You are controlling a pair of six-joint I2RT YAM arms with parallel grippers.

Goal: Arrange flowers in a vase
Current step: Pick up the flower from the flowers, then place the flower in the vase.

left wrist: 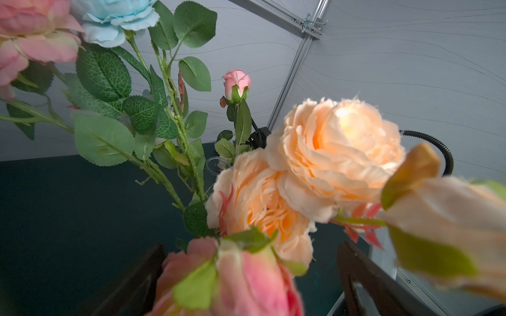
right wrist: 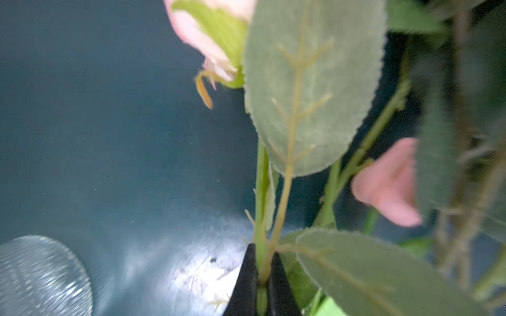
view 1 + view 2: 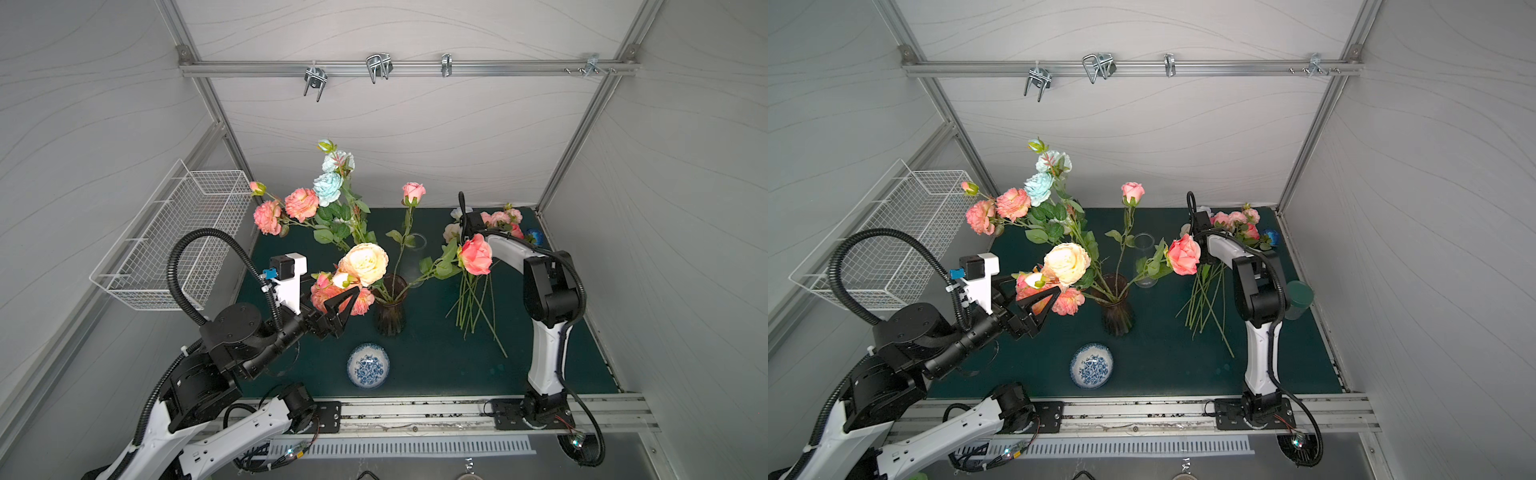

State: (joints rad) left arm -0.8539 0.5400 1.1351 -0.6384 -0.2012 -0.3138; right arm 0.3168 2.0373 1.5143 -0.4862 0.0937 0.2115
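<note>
A dark glass vase stands mid-table, holding several flowers: a peach rose, pale blue roses, pink roses, a tall pink bud and a coral rose leaning right. More flowers lie back right, stems toward the front, with a deep blue head. My left gripper is open left of the vase, and a pink rose head on a stem in the vase is between its fingers. My right gripper is shut on a green flower stem; both top views hide it under the wrist.
A blue-and-white bowl sits near the front edge. A clear glass stands behind the vase. A white wire basket hangs on the left wall. A dark green cylinder stands by the right wall.
</note>
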